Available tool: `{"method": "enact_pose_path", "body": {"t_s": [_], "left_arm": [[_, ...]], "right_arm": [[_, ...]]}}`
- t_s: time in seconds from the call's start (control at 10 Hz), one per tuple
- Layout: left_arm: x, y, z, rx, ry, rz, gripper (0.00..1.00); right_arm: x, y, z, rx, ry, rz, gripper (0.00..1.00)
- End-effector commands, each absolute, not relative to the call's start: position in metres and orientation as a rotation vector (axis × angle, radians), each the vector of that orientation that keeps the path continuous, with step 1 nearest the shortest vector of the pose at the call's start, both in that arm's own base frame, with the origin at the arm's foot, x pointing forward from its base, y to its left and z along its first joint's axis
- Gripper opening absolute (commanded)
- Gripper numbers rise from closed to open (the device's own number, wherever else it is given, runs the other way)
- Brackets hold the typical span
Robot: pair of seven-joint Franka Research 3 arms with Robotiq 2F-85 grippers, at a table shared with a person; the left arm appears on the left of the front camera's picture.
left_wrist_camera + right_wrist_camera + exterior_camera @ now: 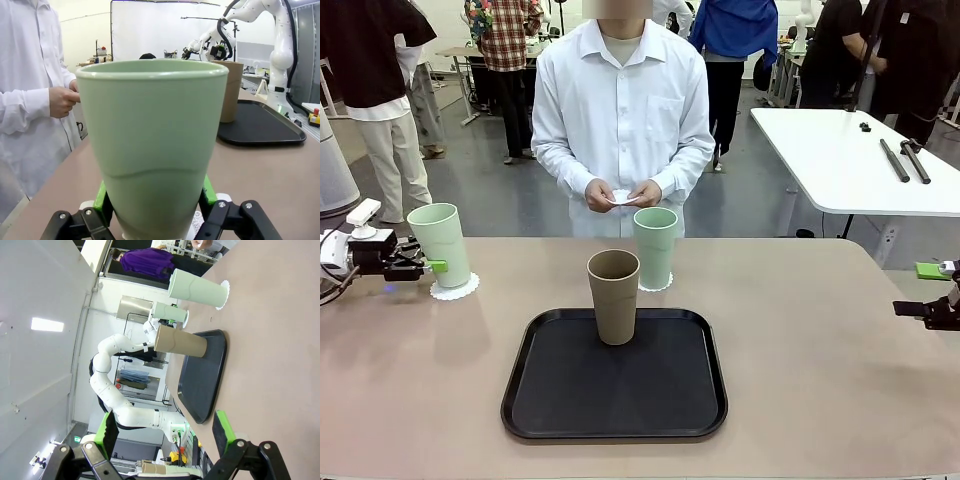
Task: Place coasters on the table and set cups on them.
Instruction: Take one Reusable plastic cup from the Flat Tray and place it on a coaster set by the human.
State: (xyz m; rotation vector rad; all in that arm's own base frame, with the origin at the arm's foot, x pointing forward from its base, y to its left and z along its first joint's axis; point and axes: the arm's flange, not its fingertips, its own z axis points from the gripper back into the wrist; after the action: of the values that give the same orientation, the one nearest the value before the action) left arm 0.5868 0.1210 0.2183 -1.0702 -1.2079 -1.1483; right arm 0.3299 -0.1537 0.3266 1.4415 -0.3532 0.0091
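White left arm [125, 415], black left end effector [156, 196] and right end effector [165, 426] with green pads [221, 425], alongside a person's white collared shirt [620, 120].

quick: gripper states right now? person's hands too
Left gripper: closed on the left pale green cup.
Right gripper: open, empty.
Person's hands: holding a white coaster between them.

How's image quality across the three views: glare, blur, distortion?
Front view: even soft light, sharp, only faint shadows on the table, no glare off the tray. Left wrist view: the green cup sits very close and looms through the wide lens, yet it is sharp; the white screen behind it is bright. Right wrist view: rolled sideways, light panel blown out, no motion blur.
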Motion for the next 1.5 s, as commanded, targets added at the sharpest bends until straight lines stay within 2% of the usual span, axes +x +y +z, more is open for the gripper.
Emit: {"method": "enact_pose_path", "body": {"t_s": [0.0,1.3,1.4], "left_arm": [[0.586,0.122,0.232,-1.092,-1.22,-1.128,0.83],[0.577,0.126,0.208,-1.136,-1.133,-1.12,0.83],[0.577,0.127,0.208,-1.135,-1.127,-1.123,0.92]], "right_arm": [[0.329,-0.153,0.328,1.449,-0.354,0.013,1.0],[0.329,-0.153,0.328,1.449,-0.354,0.013,1.0],[0.329,-0.153,0.328,1.449,-0.354,0.013,1.0]]}}
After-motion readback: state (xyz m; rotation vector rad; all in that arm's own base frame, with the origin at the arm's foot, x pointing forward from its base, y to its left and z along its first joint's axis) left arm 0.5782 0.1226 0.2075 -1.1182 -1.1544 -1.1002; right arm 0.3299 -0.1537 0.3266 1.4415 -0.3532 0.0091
